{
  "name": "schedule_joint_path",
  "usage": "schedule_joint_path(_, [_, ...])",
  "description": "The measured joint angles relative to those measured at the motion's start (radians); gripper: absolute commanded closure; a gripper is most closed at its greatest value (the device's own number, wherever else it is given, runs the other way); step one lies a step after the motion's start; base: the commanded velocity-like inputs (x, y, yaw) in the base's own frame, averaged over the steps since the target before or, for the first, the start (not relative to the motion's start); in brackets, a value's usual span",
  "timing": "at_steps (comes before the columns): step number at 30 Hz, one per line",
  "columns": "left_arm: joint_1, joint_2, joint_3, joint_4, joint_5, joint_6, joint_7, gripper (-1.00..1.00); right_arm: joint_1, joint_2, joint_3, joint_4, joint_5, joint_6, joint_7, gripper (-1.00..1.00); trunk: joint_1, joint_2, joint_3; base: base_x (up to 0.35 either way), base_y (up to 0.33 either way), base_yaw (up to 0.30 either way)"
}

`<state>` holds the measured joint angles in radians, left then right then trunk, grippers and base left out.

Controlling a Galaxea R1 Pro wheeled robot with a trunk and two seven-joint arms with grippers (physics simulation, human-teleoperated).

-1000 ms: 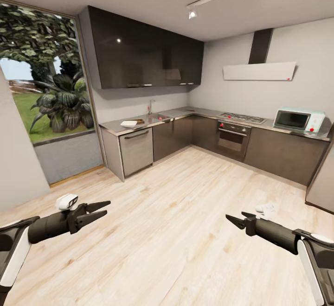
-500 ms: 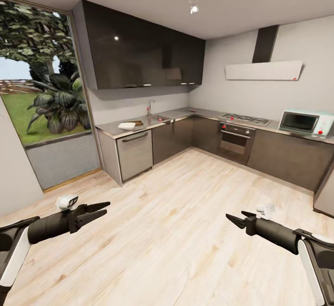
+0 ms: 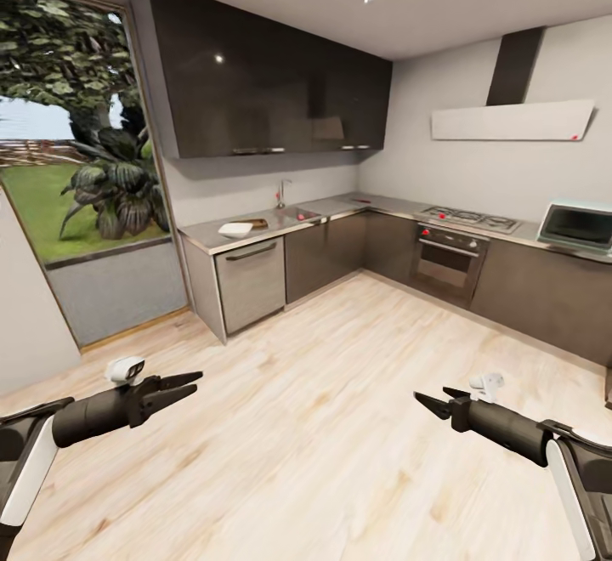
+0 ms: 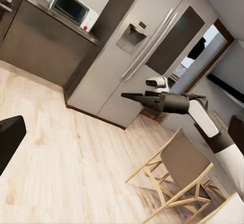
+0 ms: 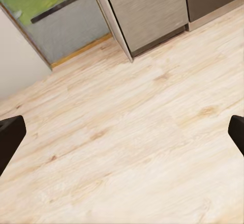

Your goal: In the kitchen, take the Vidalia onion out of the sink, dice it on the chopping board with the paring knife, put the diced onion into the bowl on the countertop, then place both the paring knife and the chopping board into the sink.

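Kitchen approached across the plank floor, both tools held out empty with jaws apart.

The whole head view has been shifted since a second ago: the counter (image 3: 280, 225) run is now seen nearer and further right, and the microwave (image 3: 578, 226) is cut by the frame edge, so the camera has been moved, not the things. The bowl (image 3: 235, 228) is seen on the counter's left end, with the chopping board (image 3: 254, 223) just beside it; the sink (image 3: 299, 216) and its tap (image 3: 281, 193) lie further along. The paring knife is too small to be made out. The left tool (image 3: 192, 382) and right tool (image 3: 422, 402) are held as before, spread open over the floor (image 3: 306, 425), nothing gripped.
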<state>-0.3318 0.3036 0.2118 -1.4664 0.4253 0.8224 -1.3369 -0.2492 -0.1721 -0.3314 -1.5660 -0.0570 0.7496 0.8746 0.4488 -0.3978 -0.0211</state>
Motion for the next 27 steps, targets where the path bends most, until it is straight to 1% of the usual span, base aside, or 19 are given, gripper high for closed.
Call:
schedule_joint_path(6, [0.0,-0.001,0.0,0.0,0.0,0.016,0.001,-1.0,0.0,0.0,0.0,0.0,0.0,0.0,-0.001,-1.0,0.0,0.0,-0.008,0.323,-0.119,0.133])
schedule_joint_path(11, [0.0,-0.001,-0.001,0.0,-0.001,0.017,0.0,-1.0,0.0,0.0,0.0,-0.001,0.0,-0.001,0.001,-1.0,0.0,0.0,-0.01,0.324,-0.124,0.033])
schedule_joint_path(27, [-0.001,-0.002,0.001,0.0,-0.001,0.018,0.0,-1.0,0.0,0.0,0.0,-0.002,-0.001,-0.001,0.002,-1.0,0.0,-0.001,0.012,0.324,-0.141,0.002])
